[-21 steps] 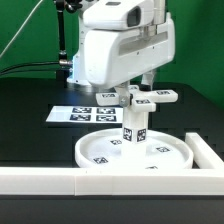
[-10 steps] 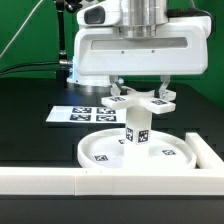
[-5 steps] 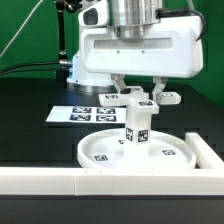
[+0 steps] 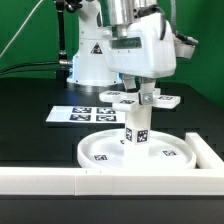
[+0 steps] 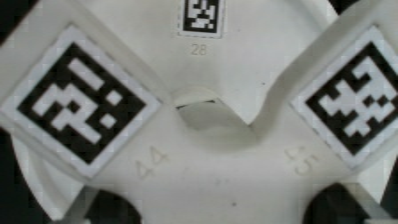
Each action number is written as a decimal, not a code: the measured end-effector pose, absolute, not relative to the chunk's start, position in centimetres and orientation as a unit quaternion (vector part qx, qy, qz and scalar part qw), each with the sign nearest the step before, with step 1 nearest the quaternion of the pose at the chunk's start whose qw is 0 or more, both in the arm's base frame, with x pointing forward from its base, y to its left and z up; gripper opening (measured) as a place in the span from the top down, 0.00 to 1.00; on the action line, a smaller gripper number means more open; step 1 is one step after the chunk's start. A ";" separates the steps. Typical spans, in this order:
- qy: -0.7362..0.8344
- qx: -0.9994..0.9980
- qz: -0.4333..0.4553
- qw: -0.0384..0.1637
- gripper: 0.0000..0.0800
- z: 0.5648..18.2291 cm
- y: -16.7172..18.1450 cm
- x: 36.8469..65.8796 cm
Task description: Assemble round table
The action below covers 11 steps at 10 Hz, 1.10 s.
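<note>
The large rimmed round disc (image 4: 105, 152) lies flat on the black table. The short tagged post (image 4: 136, 129) stands upright at its middle. The flat cross-shaped foot piece (image 4: 122, 97) sits level on top of the post. My gripper (image 4: 146, 95) comes straight down over it and is shut on the foot piece at its middle. In the wrist view the foot piece (image 5: 196, 70) fills the picture, with a tag on each arm and the gap between two arms in sight. My gripper (image 5: 222, 208) has one dark fingertip (image 5: 111, 206) showing at each side of the piece.
The marker board (image 4: 72, 113) lies on the table behind the disc, at the exterior view's left. The long white border wall (image 4: 60, 180) runs along the front and turns back at the right (image 4: 208, 152), close to the disc's rim. The arm's base stands behind.
My hand has turned about its upright axis over the post, from broadside to angled. The foot piece has turned a little with it. Disc and post have stayed in place.
</note>
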<state>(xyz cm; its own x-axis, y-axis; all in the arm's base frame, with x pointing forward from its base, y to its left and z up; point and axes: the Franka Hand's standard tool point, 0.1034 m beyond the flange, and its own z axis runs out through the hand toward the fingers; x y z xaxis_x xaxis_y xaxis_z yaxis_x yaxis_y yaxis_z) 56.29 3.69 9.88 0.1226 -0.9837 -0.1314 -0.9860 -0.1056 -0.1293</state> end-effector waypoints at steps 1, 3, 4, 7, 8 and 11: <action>0.693 -0.714 0.011 0.095 0.45 9.9 3.7 56.3; 0.750 -0.654 0.021 0.097 0.45 9.9 3.7 56.3; 0.765 -0.636 0.024 0.098 0.45 9.9 3.6 56.3; 0.790 -0.604 0.032 0.103 0.37 9.9 3.7 56.4; 0.792 -0.601 0.033 0.104 0.24 9.9 3.9 56.3; 0.777 -0.616 0.031 0.126 0.19 12.0 3.9 56.6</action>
<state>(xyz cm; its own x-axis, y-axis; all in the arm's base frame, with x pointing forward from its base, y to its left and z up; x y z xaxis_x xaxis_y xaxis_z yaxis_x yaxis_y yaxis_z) 56.56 3.88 12.00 -0.2097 -0.9492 -0.2347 -0.9649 0.2398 -0.1076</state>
